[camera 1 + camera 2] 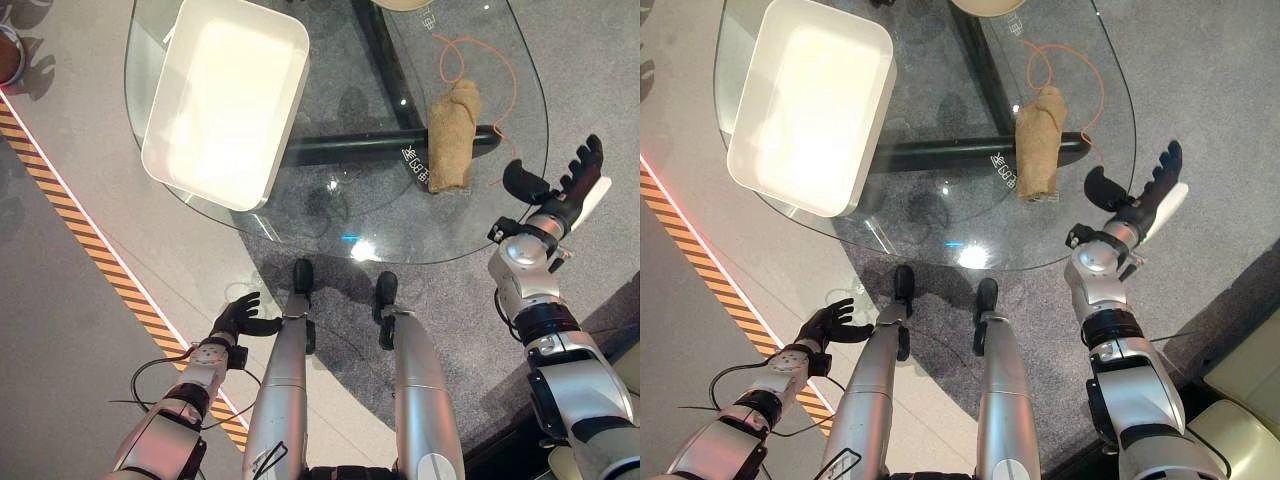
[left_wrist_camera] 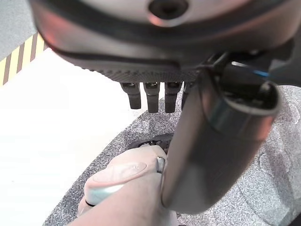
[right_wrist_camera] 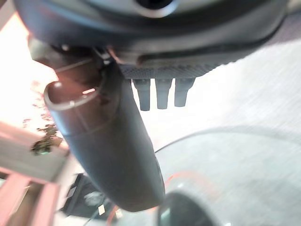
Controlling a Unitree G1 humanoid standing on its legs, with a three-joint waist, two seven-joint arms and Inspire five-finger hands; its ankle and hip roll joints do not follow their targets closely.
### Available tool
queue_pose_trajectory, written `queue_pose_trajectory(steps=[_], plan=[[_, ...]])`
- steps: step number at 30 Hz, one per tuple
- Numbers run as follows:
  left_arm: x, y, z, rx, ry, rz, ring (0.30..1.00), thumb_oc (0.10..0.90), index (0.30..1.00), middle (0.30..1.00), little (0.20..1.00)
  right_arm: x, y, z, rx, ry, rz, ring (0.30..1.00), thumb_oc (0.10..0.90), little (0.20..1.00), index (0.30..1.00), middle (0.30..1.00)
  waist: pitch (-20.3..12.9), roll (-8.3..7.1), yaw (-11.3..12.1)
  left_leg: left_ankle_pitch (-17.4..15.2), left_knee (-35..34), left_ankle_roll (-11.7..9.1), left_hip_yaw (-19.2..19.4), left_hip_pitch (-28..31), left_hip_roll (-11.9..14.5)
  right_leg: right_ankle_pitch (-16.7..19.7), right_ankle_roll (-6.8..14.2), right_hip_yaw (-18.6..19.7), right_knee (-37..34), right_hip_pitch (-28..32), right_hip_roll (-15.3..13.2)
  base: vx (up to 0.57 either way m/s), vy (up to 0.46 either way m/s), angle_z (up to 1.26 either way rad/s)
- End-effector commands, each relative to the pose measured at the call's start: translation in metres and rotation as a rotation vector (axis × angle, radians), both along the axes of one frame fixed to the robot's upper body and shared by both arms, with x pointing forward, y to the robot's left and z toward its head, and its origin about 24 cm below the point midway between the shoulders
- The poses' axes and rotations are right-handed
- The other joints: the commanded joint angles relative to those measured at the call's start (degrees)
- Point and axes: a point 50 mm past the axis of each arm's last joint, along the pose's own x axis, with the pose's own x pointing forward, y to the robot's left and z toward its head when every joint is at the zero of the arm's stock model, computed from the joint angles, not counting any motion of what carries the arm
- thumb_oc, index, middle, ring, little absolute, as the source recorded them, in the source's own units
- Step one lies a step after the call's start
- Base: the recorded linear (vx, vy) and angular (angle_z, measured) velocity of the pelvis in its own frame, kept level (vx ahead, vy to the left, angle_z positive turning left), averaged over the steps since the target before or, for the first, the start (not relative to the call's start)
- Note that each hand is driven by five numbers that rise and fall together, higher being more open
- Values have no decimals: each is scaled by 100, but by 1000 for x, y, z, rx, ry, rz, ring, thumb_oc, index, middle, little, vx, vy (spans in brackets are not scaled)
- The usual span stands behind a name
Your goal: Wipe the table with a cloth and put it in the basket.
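Right hand (image 1: pixel 560 190) open, beside table (image 1: pixel 300 225) edge

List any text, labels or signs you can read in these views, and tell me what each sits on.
Nothing is legible.
White print on the glass table beside the cloth: too small to read.
More print near the table's far edge: also too small.
Black-and-yellow striped floor tape: a marking without words.
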Motion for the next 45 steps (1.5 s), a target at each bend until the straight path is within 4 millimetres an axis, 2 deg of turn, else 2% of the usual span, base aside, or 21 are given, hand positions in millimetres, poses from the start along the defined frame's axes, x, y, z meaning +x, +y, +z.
queue_pose_trajectory(steps=[1,3,8,19,32,39,45], plan=[[-27,2,-24,-7,98,27,900,800,900,900,900,-9,-2,52,-138,-185,-18,900,800,900,900,900,-118,76,-2,-895,890,288,173,69,-250,263,-68,77,-326,235,330,0,0,0],[-26,1,-24,-10,97,23,900,800,900,900,900,-5,10,60,-166,-186,17,900,800,900,900,900,-118,93,13,-874,841,289,176,88,-251,254,-86,75,-357,245,339,0,0,0],[-26,-6,-26,-15,99,14,900,800,900,900,900,1,28,66,-199,-161,63,900,800,900,900,900,-118,123,52,-845,768,270,178,150,-256,236,-119,72,-386,293,340,0,0,0],[-30,-14,-30,-19,109,-13,900,800,900,900,900,16,54,58,-253,-14,119,900,800,900,900,900,-118,193,148,-800,663,256,217,261,-258,232,-172,48,-450,377,313,0,0,0],[-30,-22,-33,-21,116,-29,900,800,900,900,900,28,70,40,-264,147,152,900,800,900,900,900,-118,282,225,-744,583,251,252,308,-281,238,-208,11,-458,385,284,0,0,0],[-30,-27,-33,-28,119,-42,900,800,900,900,900,30,70,26,-262,226,144,900,800,900,900,900,-118,329,251,-727,561,264,273,327,-289,243,-215,-8,-435,367,270,0,0,0],[-31,-29,-35,-32,122,-44,900,800,900,900,900,32,65,25,-277,257,113,900,800,900,900,900,-118,355,267,-706,561,266,278,293,-290,260,-212,-18,-425,324,270,0,0,0]])
